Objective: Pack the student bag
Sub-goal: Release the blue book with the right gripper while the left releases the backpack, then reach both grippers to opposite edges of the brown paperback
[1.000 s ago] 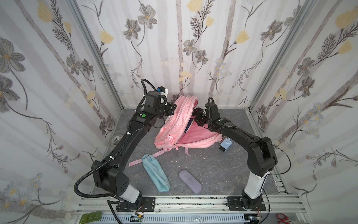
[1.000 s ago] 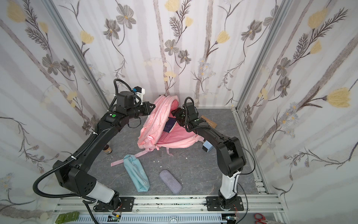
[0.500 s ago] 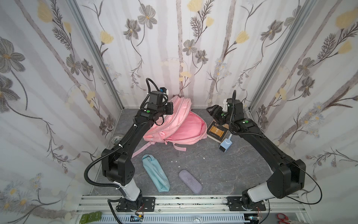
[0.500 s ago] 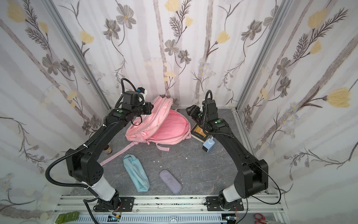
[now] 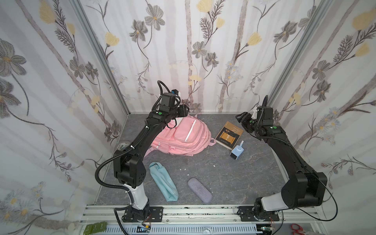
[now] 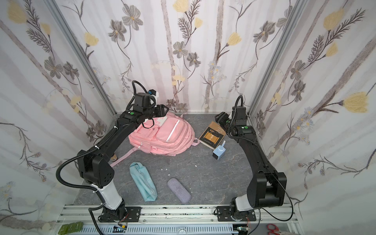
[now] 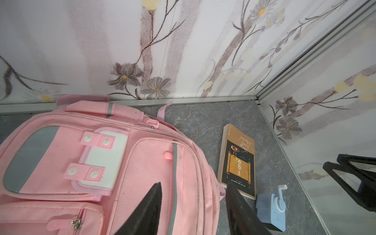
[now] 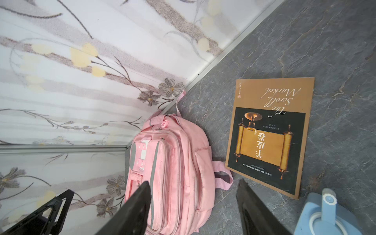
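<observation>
The student bag [image 5: 183, 136] [image 6: 162, 136], a pink backpack with white patches, lies flat on the grey table near the back wall, its main zip still open. My left gripper [image 5: 186, 111] [image 7: 193, 184] hovers over the bag's top end [image 7: 81, 162], open, nothing between its fingers. My right gripper [image 5: 239, 118] [image 8: 194, 181] hangs open at the back right, above the table right of the bag [image 8: 173, 168], near a brown book [image 8: 268, 138], touching neither.
The book [image 5: 228, 134] lies right of the bag, with a blue pencil sharpener [image 5: 237, 151] in front of it. A teal pouch [image 5: 163, 183] and a purple case [image 5: 199, 190] lie near the front. Flowered walls close in the back and sides.
The bag, held open a second ago, now lies flat. My left gripper has opened and let go of it. My right gripper has drawn back to the right, and the book shows on the table.
</observation>
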